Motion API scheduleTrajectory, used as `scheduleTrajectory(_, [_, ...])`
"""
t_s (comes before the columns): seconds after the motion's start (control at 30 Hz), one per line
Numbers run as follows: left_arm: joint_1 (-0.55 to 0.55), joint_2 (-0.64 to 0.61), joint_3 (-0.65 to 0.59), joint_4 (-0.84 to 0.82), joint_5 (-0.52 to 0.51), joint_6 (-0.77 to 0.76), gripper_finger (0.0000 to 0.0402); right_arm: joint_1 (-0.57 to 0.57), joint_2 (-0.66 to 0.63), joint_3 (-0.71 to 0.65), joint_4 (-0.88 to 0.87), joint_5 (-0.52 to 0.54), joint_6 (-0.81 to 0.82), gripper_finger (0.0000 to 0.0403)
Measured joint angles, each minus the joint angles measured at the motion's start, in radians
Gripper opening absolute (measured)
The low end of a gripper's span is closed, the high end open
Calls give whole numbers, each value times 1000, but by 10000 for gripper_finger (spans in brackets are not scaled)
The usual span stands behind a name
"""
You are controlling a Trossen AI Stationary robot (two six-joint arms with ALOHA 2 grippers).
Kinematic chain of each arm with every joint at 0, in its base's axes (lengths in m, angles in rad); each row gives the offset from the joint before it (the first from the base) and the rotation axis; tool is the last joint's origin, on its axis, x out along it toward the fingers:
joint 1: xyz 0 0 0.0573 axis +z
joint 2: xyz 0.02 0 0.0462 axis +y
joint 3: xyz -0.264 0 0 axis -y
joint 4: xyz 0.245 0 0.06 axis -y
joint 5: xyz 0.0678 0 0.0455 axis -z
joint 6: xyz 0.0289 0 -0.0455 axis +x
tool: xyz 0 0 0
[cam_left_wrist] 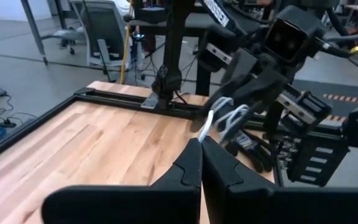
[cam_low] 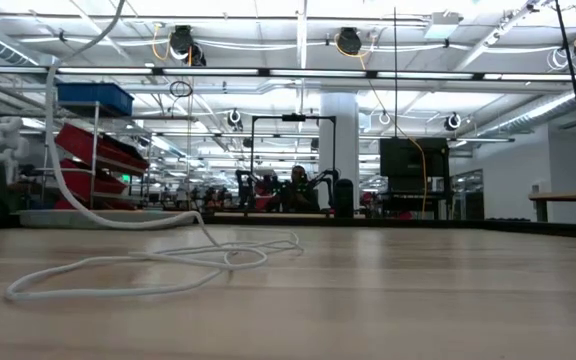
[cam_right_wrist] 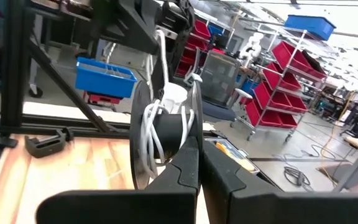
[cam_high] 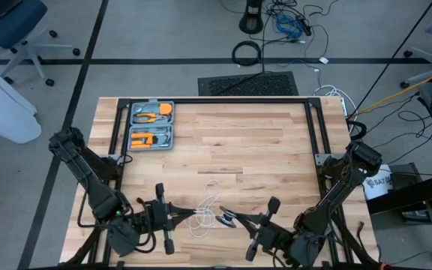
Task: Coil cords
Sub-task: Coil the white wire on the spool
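The thin white cord (cam_high: pixel 210 196) lies in slack loops on the wooden table (cam_high: pixel 261 142) near its front edge. It also shows in the low view (cam_low: pixel 148 262), where one strand rises up and out of frame. The small black-and-silver reel (cam_right_wrist: pixel 166 134), with several turns of cord on it, is held off the table in my right gripper (cam_high: pixel 229 219). My left gripper (cam_high: pixel 190 218) faces it from the table's left and is shut on the cord a short way from the reel. In the left wrist view the reel (cam_left_wrist: pixel 229 115) sits just beyond my fingertips. My left gripper pinches a strand of the white cord (cam_left_wrist: pixel 207 124) between its two fingertips, coming level from the table's left. The strand runs on from the fingertips to the reel. My right gripper pinches the reel at its lower rim (cam_right_wrist: pixel 188 146) between its two fingers, coming level from the table's right. The reel stands on edge, lifted clear of the table, with cord ends hanging off it.
A grey tool case (cam_high: pixel 151 125) with orange tools lies open at the table's far left corner. A black frame rail (cam_high: pixel 216 100) runs around the table's far half. Cables lie on the floor beyond the far edge.
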Motion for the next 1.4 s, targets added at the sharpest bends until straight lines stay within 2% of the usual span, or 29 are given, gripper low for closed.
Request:
scheduleTrajectory(0.3, [23,8,0,26,5,16,2,-30,0,0,-82,-46,61,0])
scheduleTrajectory(0.5, [21,10,0,78,58,23,2,-58,0,0,-98,-42,112,0])
scheduleTrajectory(0.67, [27,41,0,183,75,101,2,-81,0,0,-110,-41,143,0])
scheduleTrajectory(0.83, [53,73,0,309,143,173,2,-100,0,0,-165,-40,212,0])
scheduleTrajectory(1.1, [115,131,0,378,214,170,2,-111,0,0,-196,-39,274,0])
scheduleTrajectory(1.4, [166,184,0,417,265,144,2,-111,0,0,-199,33,297,0])
